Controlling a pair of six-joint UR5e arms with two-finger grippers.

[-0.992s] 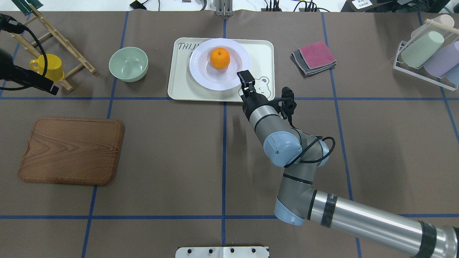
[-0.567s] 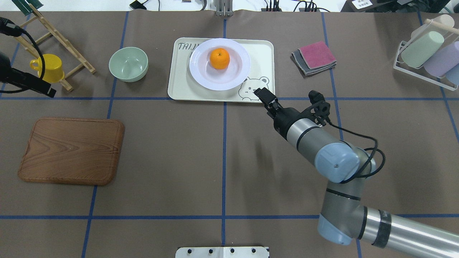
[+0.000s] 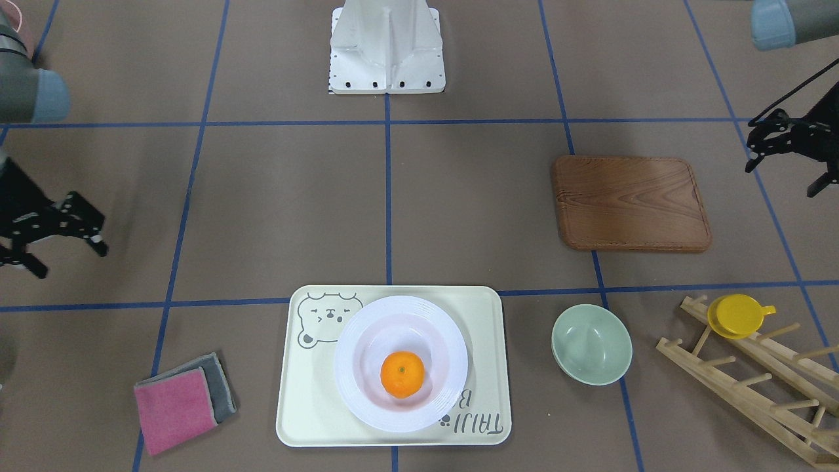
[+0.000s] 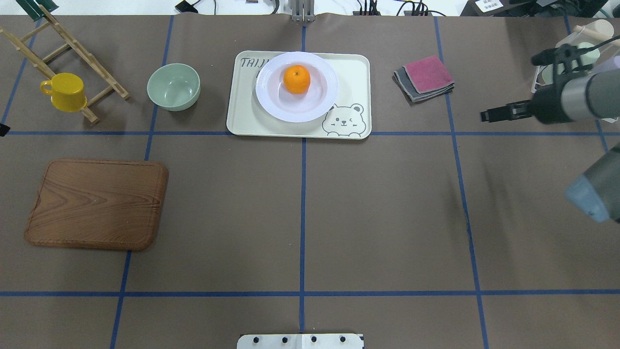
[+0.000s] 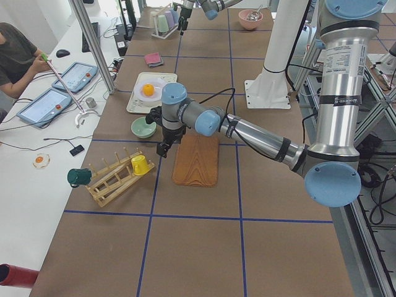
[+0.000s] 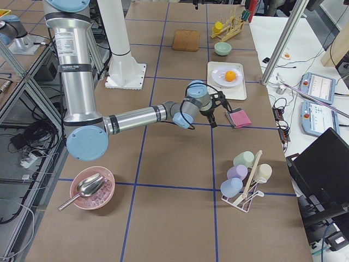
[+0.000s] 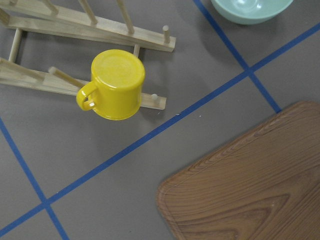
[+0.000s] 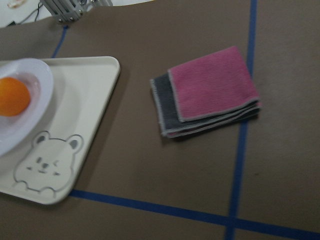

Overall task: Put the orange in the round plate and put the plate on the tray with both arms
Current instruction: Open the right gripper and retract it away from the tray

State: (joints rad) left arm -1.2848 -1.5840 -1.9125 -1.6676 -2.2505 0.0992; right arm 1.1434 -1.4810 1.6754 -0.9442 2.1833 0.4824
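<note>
The orange [image 4: 296, 79] lies in the sunken centre of the round white plate [image 4: 315, 109], and the plate stands on the cream bear tray [image 4: 356, 82]. The front view shows the same stack: orange [image 3: 402, 373], plate [image 3: 357, 400], tray [image 3: 301, 413]. My right gripper [image 4: 484, 116] hangs in the air far to the right of the tray, beyond the cloths, pointing toward it, open and holding nothing. My left gripper [image 3: 754, 147] hovers high between the wooden board and the rack, also open and empty. It is out of the overhead view.
A pale green bowl [image 4: 173, 86] stands left of the tray. A yellow cup [image 4: 65, 92] hangs on a wooden rack [image 4: 97, 72] at the far left. A wooden board [image 4: 97, 203] lies front left, folded pink and grey cloths [image 4: 425, 77] right of the tray, a cup rack [image 4: 576, 72] far right.
My right gripper has pulled back from the plate's near rim to the table's right side. The left arm has slid out of the overhead view on the left. Plate and orange stayed put.
</note>
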